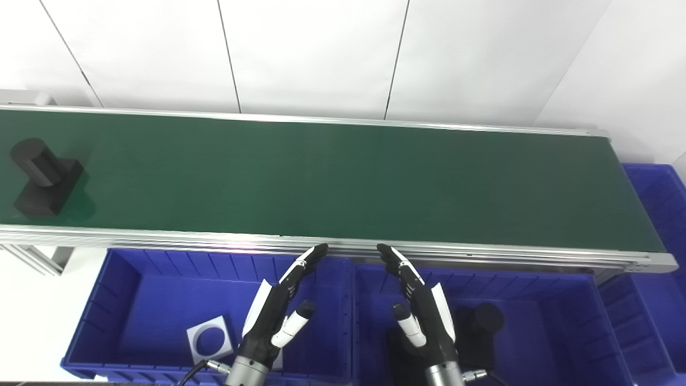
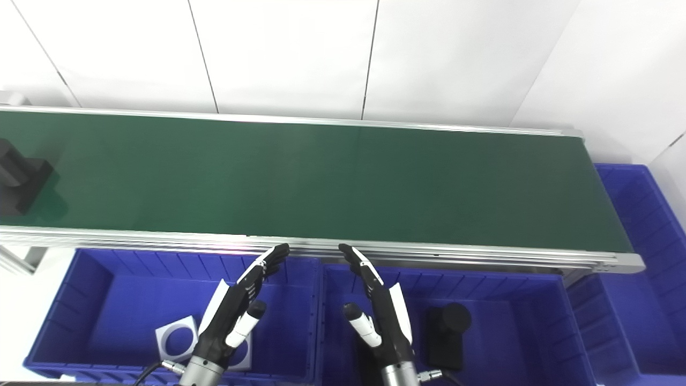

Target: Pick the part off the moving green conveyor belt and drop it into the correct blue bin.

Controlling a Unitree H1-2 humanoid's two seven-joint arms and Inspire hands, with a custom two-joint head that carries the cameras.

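Light was bright and even, washing the wall (image 1: 321, 53) beyond the hands nearly white. A faint glare streak lay on the rail (image 1: 241, 244) just ahead of the left hand (image 1: 273, 316). Shadows were soft. Straight edges bowed slightly toward the frame corners; focus stayed sharp.
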